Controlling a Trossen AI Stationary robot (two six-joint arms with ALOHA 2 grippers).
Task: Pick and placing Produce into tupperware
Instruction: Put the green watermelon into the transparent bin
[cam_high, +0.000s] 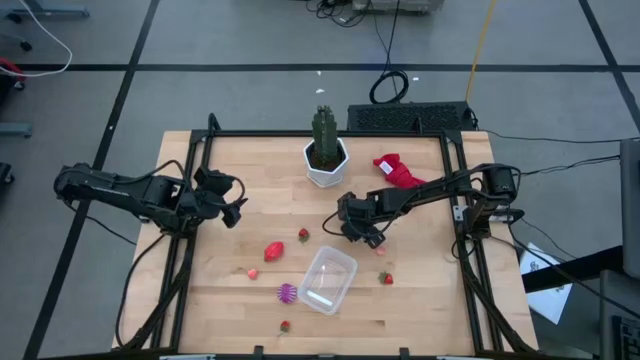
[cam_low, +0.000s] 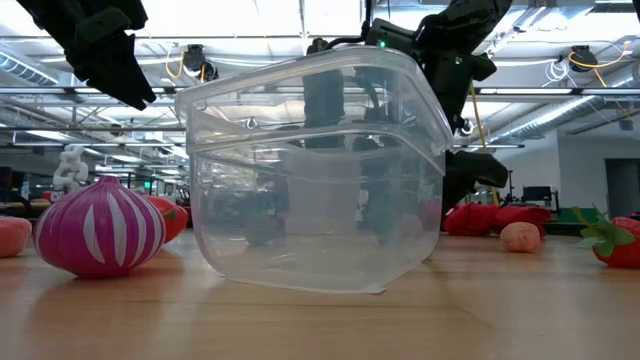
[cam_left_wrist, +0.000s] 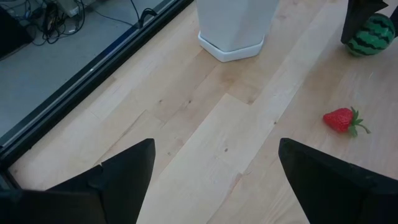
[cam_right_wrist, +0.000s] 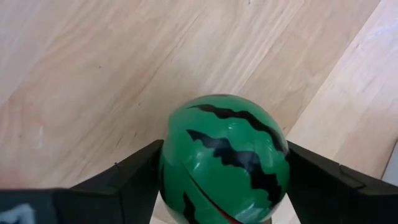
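The watermelon (cam_right_wrist: 224, 158) is gripped between the right gripper's (cam_high: 352, 228) fingers; carrying to the container (cam_high: 327, 279) is called for next, while the left gripper (cam_high: 228, 200) is held open.

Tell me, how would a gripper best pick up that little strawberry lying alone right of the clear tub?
Probably from straight above, pinching the strawberry across its red body, not the leafy cap. It lies flat on bare wood, apart from the clear container, so fingers fit on both sides. The body is its widest, firmest part.
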